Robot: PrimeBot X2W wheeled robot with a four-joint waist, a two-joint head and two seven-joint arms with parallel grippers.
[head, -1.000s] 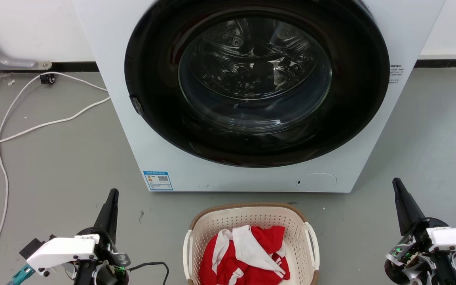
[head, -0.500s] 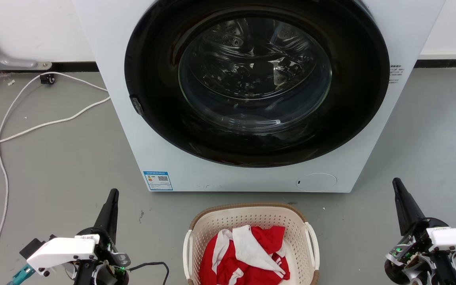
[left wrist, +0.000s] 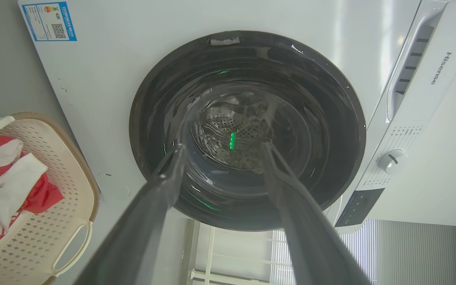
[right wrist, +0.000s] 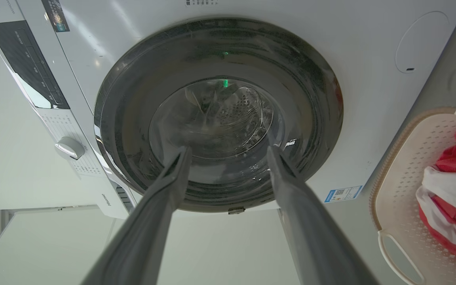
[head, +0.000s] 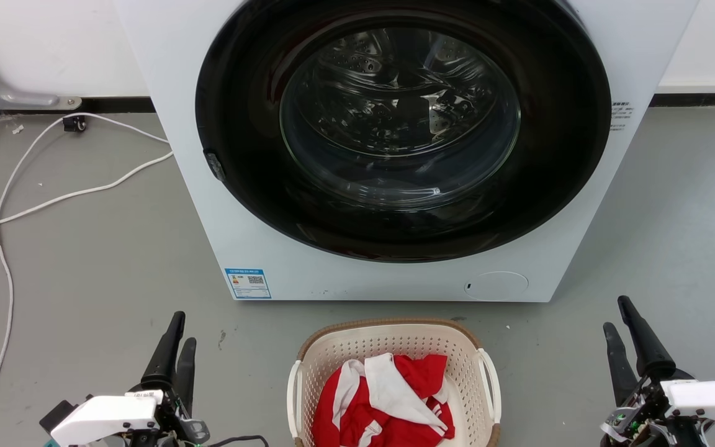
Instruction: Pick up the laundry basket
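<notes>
Right now your laundry basket (head: 395,341) sits on the grey floor (head: 674,205) just before the washing machine (head: 196,205), a red-and-white garment (head: 388,403) heaped inside, while your left gripper (head: 182,329) and right gripper (head: 617,313) hover well to either side, fingers parted and empty, a white cable (head: 53,198) trailing along the floor's left side.

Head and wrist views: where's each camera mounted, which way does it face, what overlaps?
Head view: on the head, facing forward and down at washing machine and laundry basket; left fingers lower left, right fingers lower right.
Left wrist view: on left wrist, facing the machine's door between its open fingers.
Right wrist view: on right wrist, likewise.
Shared: all three show door and basket.
</notes>
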